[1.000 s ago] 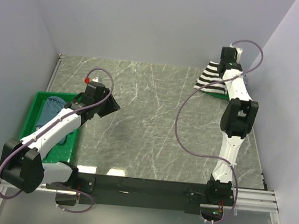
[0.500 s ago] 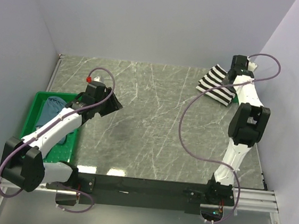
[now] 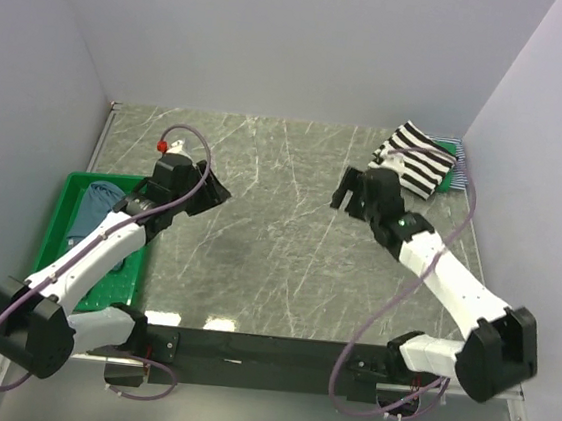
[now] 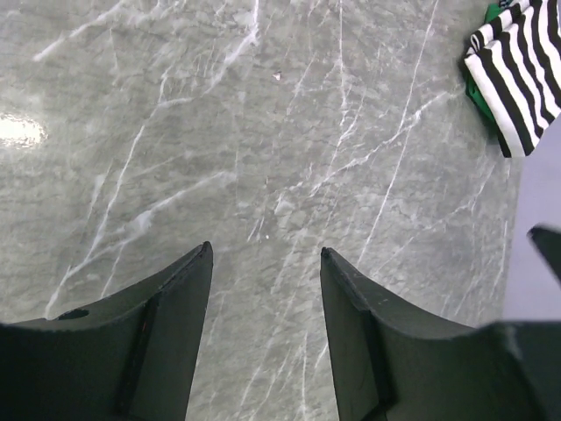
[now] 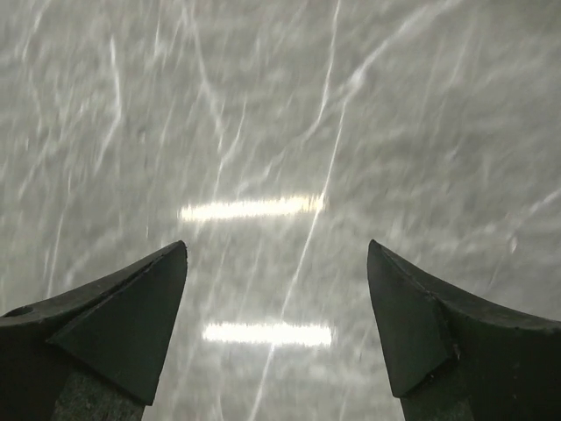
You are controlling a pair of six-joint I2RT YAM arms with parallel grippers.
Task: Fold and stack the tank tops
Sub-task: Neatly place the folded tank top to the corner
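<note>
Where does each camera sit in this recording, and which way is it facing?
Top external: above and behind the bases, looking down on the table; both arms show, with the left pincer and right pincer.
Left wrist: on the left arm, looking across the marble toward the black-white striped top; its two open fingers show.
Right wrist: looking down at blurred marble; its open fingers show.
Shared: the black-white striped top appears in the top and left wrist views.

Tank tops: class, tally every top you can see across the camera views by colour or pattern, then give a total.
Black-and-white striped tank top: 1
Green tank top: 1
Dusty blue tank top: 1
Blue-and-white striped tank top: 1
Total: 4 clearly visible; the pile may hide more.
</note>
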